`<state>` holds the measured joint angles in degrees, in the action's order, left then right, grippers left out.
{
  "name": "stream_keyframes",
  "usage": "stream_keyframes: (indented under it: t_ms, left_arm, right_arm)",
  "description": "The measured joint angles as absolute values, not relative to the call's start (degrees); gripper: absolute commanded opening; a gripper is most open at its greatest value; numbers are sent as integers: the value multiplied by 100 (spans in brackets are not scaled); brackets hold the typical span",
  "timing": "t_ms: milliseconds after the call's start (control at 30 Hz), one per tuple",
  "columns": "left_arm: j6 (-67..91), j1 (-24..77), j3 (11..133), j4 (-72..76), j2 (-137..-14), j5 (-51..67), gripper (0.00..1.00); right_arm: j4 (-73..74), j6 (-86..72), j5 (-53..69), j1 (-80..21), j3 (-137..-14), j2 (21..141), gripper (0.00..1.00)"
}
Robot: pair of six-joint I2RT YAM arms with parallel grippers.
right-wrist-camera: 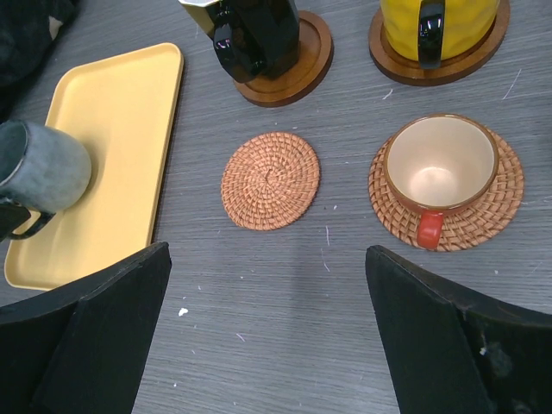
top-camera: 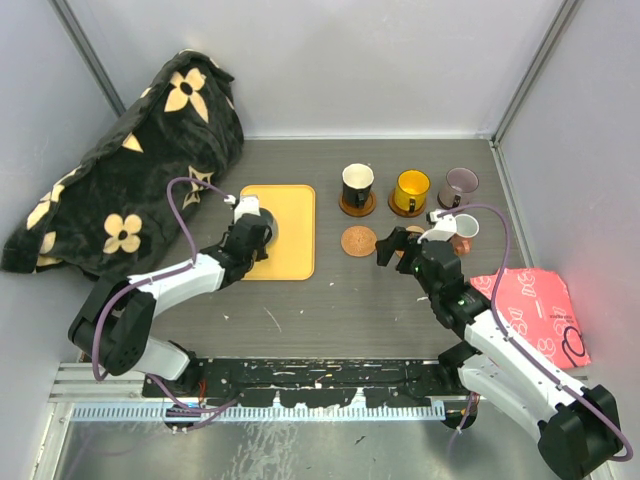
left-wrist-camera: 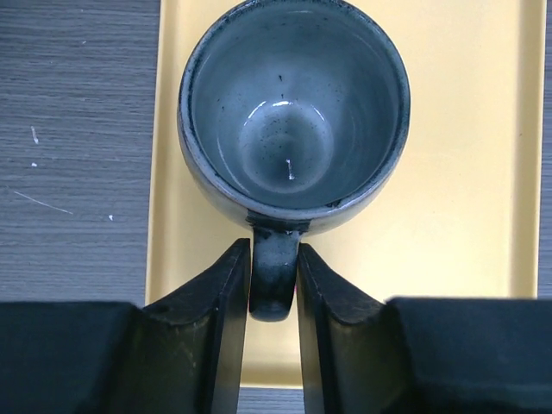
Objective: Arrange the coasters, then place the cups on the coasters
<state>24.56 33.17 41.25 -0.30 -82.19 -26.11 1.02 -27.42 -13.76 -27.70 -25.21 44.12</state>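
A grey cup (left-wrist-camera: 293, 103) stands on the yellow tray (left-wrist-camera: 448, 172). My left gripper (left-wrist-camera: 273, 285) is shut on its handle, one finger on each side. In the top view that gripper (top-camera: 255, 222) covers most of the cup. My right gripper (right-wrist-camera: 266, 254) hangs open over bare table, just short of an empty woven coaster (right-wrist-camera: 270, 179). To that coaster's right, a copper-brown cup (right-wrist-camera: 440, 164) sits on another woven coaster (right-wrist-camera: 504, 194). Behind them, a black cup (top-camera: 357, 183) and a yellow cup (top-camera: 410, 190) each rest on a wooden coaster. A purple-grey cup (top-camera: 460, 185) and a white cup (top-camera: 466, 228) stand at the right.
A black blanket with cream flowers (top-camera: 130, 160) is heaped at the back left, close to the tray. A red printed sheet (top-camera: 530, 305) lies at the right edge. Grey walls close in the table on three sides.
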Motion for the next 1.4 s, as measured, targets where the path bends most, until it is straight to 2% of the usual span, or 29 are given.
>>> stream_keyframes:
  t_ms: [167,533,1033,1400]
  left_arm:
    - [2443,3328,4125,3,-8241,-2593,0]
    - [2464,3479,4191,-34,-8305,-2727,0]
    - [2847,4788,4681,-923,-8305,-3059,0]
    - [2965,5575,5146,-1059,-8322,-3531,0]
  right_arm:
    - [43,-2762,-1376,-2770,-2488,4390,100]
    - [-49,-2869,-1385,-2770,-2193,4233,100]
    - [-84,-2969,-1699,-2770,-2075,3911,100]
    - [-82,-3044,-2016,-2770,-1955,3785,100]
